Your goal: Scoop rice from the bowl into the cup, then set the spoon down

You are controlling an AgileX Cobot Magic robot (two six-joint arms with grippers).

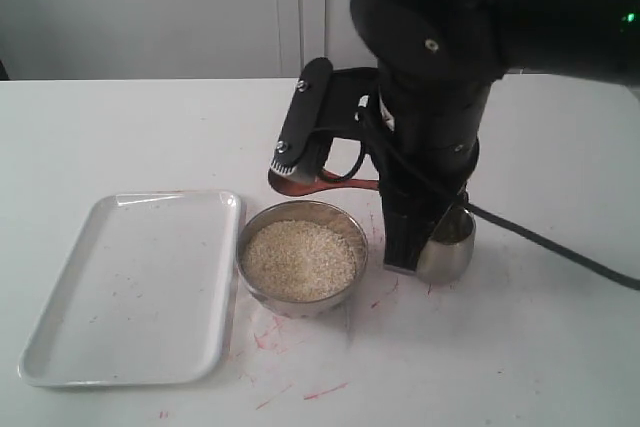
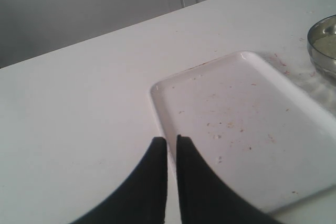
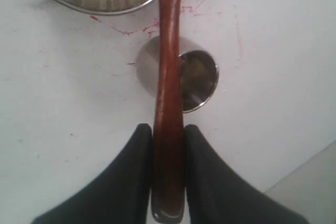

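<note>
The steel bowl (image 1: 348, 285) sits mid-table, filled with off-white rice (image 1: 300, 259). Right of it stands the small steel cup (image 1: 452, 247), partly hidden by my right arm (image 1: 430, 127). My right gripper (image 3: 168, 129) is shut on the handle of the reddish-brown wooden spoon (image 3: 169, 77). The handle passes above the cup (image 3: 199, 80) towards the bowl (image 3: 105, 3). In the exterior view the spoon (image 1: 318, 183) hangs level above the bowl's far rim; I cannot see what it carries. My left gripper (image 2: 171, 139) is slightly open with nothing in it, over the tray's edge.
A white rectangular tray (image 1: 130, 287) lies left of the bowl and also shows in the left wrist view (image 2: 252, 129). Red marks streak the table around the bowl and cup. A black cable (image 1: 560, 247) trails off to the right in front of the cup.
</note>
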